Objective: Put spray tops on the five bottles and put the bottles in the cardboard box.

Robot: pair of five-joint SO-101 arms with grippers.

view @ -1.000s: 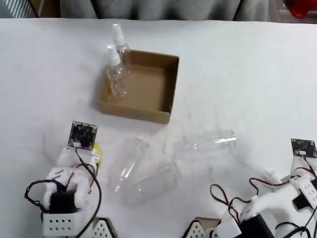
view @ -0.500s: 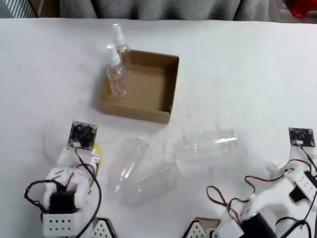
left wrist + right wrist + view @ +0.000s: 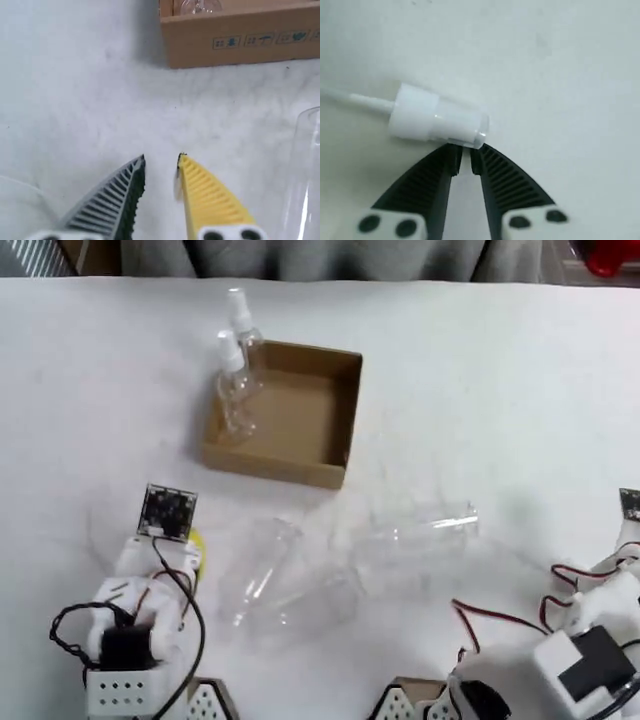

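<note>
The cardboard box [image 3: 330, 455] sits mid-table, and its near wall [image 3: 235, 35] faces my left gripper. Two clear bottles with white spray tops [image 3: 232, 380] stand at its far left corner. The base of one [image 3: 200, 6] shows over the wall. Clear bottles without tops [image 3: 262, 568] lie on the table between the arms, one reaching right [image 3: 425, 528]. My left gripper [image 3: 161, 157] rests low and open with nothing in it, its yellow finger [image 3: 192, 543] pointing toward the box. A white spray top [image 3: 435, 120] with a thin tube lies right at my right gripper's [image 3: 465, 155] tips, which are shut beside it.
A clear bottle's wall [image 3: 305, 170] lies close beside the left gripper. The right arm's body [image 3: 590, 660] sits at the near right corner with red and black wires. White tabletop stretches right of the box.
The right arm has swung to the right, its camera board sliding toward the picture's right edge. The left arm, bottles and box have not moved.
</note>
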